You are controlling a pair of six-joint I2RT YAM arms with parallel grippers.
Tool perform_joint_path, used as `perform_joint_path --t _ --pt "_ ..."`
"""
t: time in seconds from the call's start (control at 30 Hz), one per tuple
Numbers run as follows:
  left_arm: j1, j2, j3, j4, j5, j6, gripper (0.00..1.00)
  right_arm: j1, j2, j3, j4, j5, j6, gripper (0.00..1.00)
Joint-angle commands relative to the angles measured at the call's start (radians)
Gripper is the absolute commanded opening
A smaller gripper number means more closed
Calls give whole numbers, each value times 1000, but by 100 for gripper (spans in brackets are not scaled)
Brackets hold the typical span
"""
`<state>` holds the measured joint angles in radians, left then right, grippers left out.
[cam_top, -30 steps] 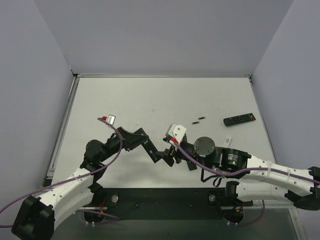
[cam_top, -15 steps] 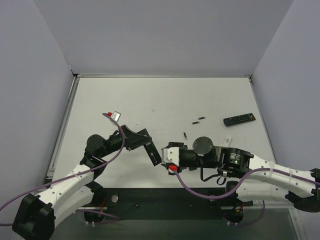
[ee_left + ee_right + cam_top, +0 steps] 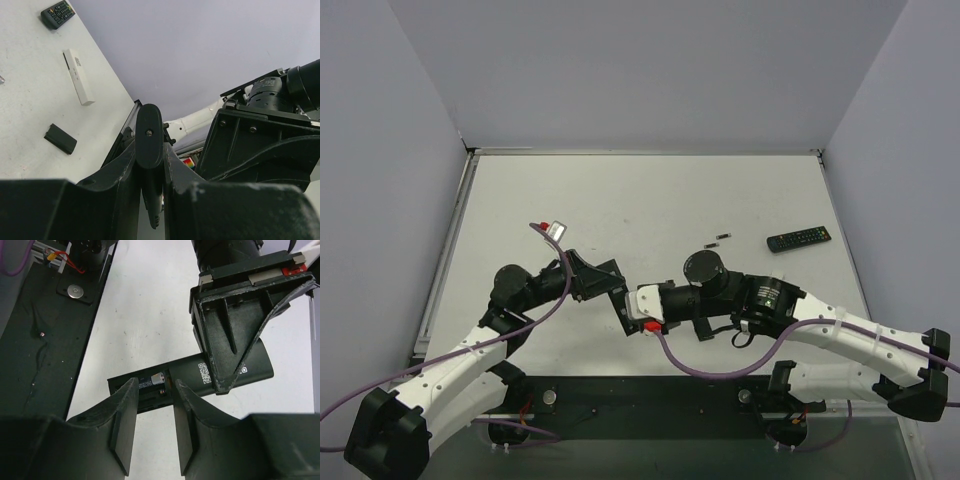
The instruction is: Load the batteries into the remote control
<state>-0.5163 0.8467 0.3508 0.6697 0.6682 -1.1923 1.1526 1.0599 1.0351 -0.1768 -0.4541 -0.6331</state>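
My left gripper (image 3: 606,284) is shut on a black remote control (image 3: 623,310), held well above the table. The left wrist view shows that remote end-on (image 3: 149,131) between the shut jaws. In the right wrist view the remote (image 3: 225,371) lies back side up with its compartment uncovered, and one battery (image 3: 152,379) sits in the upper slot. My right gripper (image 3: 153,390) hovers over that open end, jaws apart with nothing between them. Two more batteries lie loose on the table further back.
A second black remote (image 3: 798,239) lies at the right, also in the left wrist view (image 3: 57,12). A white stick-shaped piece (image 3: 78,75) and a small black cover (image 3: 60,138) lie on the table. The black base plate (image 3: 45,325) runs along the near edge.
The right arm has swung left and turned its gripper toward the remote's open end, with the jaws narrowing. The left arm with the remote has barely moved.
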Motion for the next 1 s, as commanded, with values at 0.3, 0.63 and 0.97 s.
perform_joint_path --t 0.3,0.63,0.97 --pt "-11 -11 66 2 25 22 0 -36 71 74 2 -138 -17 25" --pt "-14 -18 71 -4 31 22 0 -50 98 77 2 -156 -8 21" --pt "-14 -26 82 -4 25 17 0 -56 101 49 2 -164 1 19"
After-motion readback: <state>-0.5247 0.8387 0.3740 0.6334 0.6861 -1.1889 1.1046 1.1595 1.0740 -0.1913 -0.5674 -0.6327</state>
